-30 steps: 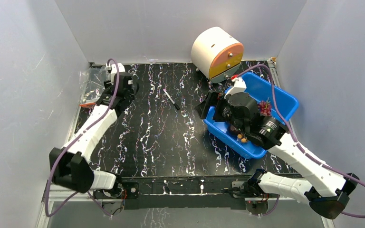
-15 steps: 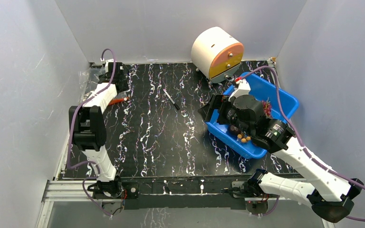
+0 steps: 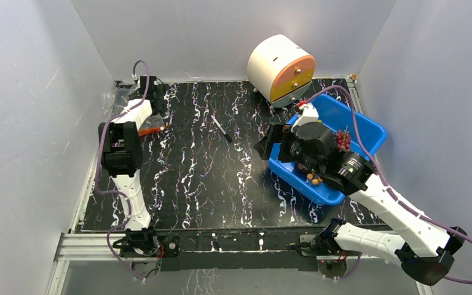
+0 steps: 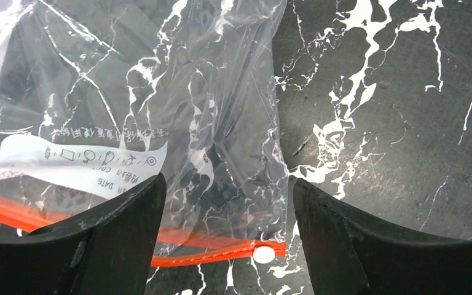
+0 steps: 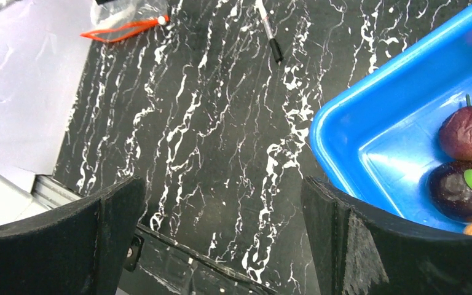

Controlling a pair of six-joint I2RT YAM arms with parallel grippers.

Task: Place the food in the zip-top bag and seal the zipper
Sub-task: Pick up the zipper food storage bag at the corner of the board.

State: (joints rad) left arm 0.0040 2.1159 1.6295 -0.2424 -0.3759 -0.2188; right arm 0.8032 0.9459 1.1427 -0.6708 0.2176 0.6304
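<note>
My left tool [image 4: 226,182] is spread astride the zip-top bag [image 4: 160,92], which lies flat at the tabletop's [image 3: 209,184] ten o'clock, probably to open its zipper [image 4: 209,252]. My right tool [image 5: 222,184] gapes by the blue bin [image 5: 369,141] at three o'clock, where the food [image 5: 467,132] waits.

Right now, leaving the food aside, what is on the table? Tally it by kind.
zip-top bag: 1
pen: 1
blue bin: 1
white-and-orange drum: 1
Total: 4
</note>
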